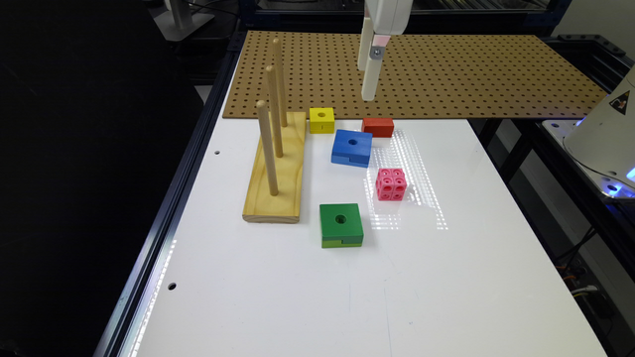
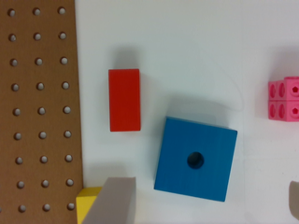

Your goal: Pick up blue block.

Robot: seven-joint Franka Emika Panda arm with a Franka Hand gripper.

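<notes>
The gripper [image 1: 369, 82] hangs at top centre above the pegboard [image 1: 446, 74]. Below it on the white table [image 1: 297, 297] lie a red block [image 1: 378, 127], the blue block [image 1: 352, 147] and a yellow cube [image 1: 321, 119]; the green block [image 1: 340, 224] sits mid-frame.

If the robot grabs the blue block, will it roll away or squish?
Probably neither. The blue block lies flat on the white table with straight sides, so it shouldn't roll. It looks solid and stiff, like painted wood. Its smooth faces might slip a little.

A glossy white table [image 1: 297, 297] meets brown pegboard [image 1: 446, 69], dark surroundings.
</notes>
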